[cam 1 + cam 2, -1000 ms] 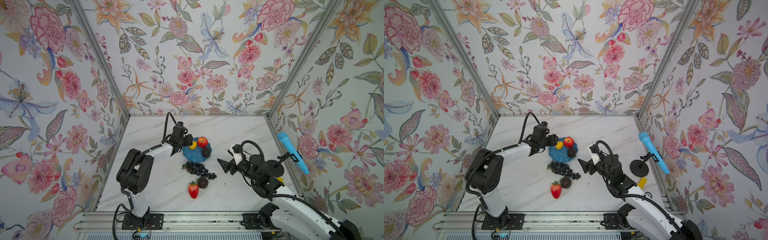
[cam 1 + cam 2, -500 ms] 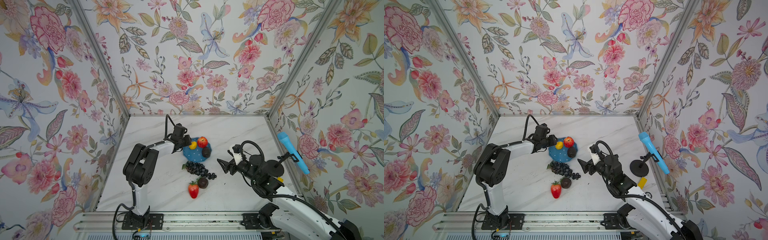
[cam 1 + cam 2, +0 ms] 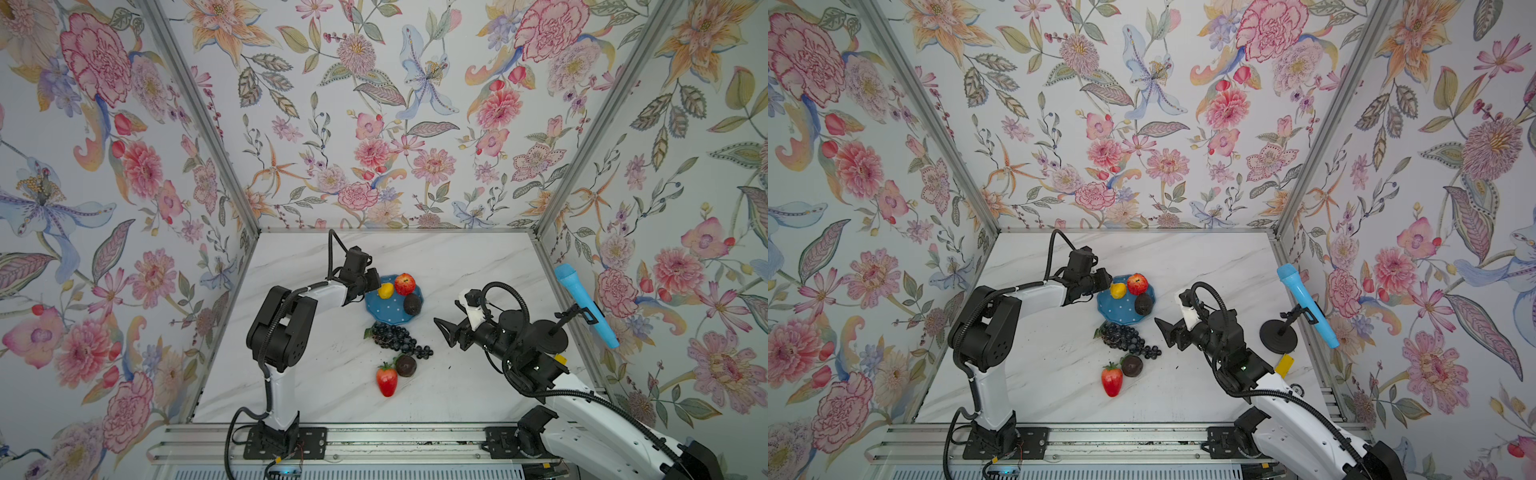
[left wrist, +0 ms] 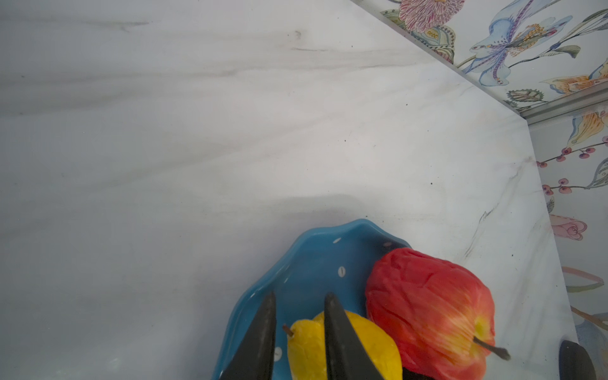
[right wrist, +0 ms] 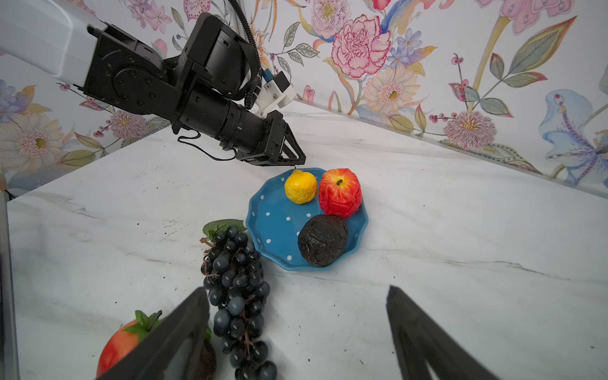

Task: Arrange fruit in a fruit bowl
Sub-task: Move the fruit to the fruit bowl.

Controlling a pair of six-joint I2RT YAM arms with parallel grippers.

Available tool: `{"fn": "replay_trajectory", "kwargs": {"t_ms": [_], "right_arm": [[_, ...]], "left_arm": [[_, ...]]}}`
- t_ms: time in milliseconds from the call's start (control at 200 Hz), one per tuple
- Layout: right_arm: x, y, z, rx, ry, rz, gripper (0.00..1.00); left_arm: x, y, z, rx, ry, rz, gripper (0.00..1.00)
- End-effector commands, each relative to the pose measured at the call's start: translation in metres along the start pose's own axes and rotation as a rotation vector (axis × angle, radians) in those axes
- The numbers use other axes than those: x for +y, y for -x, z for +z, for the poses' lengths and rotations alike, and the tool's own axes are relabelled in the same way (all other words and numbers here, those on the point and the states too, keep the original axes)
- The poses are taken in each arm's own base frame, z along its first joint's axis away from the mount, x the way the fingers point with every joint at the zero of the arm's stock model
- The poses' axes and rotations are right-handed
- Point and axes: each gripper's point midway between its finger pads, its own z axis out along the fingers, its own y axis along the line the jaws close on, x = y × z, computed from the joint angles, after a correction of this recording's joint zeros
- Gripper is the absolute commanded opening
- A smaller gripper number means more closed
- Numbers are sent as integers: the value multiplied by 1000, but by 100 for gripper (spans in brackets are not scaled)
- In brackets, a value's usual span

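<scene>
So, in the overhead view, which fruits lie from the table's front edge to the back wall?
Nearest first: strawberry → grape bunch → avocado → red-yellow apple.

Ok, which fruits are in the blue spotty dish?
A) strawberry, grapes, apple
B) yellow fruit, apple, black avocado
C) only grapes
B: the small yellow fruit, red-yellow apple and blackish avocado sit in the blue polka-dot dish, while the dark grape bunch and red strawberry lie on the white marble table.
</scene>
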Motion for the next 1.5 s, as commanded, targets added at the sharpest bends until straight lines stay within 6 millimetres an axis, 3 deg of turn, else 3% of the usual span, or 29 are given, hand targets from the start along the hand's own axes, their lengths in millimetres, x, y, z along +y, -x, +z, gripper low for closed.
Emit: {"fn": "replay_trajectory", "kwargs": {"t_ms": [0, 130, 165, 1211, 1286, 1376, 1491], "right_arm": [[0, -5, 0, 13, -6, 11, 85], [1, -5, 1, 16, -4, 13, 86], [1, -5, 1, 16, -2, 13, 100], [2, -6, 1, 18, -5, 8, 99], [2, -7, 2, 20, -4, 9, 99], [2, -7, 2, 19, -3, 7, 99], [2, -8, 2, 22, -3, 6, 99]], "left_arm": [[8, -4, 8, 16, -5, -25, 26], [9, -5, 8, 17, -2, -27, 25], [11, -5, 8, 18, 0, -30, 25], [22, -16, 15, 47, 5, -58, 15], [21, -17, 14, 49, 0, -58, 15], [20, -15, 12, 43, -3, -57, 24], [17, -14, 8, 38, -15, -57, 25]]}}
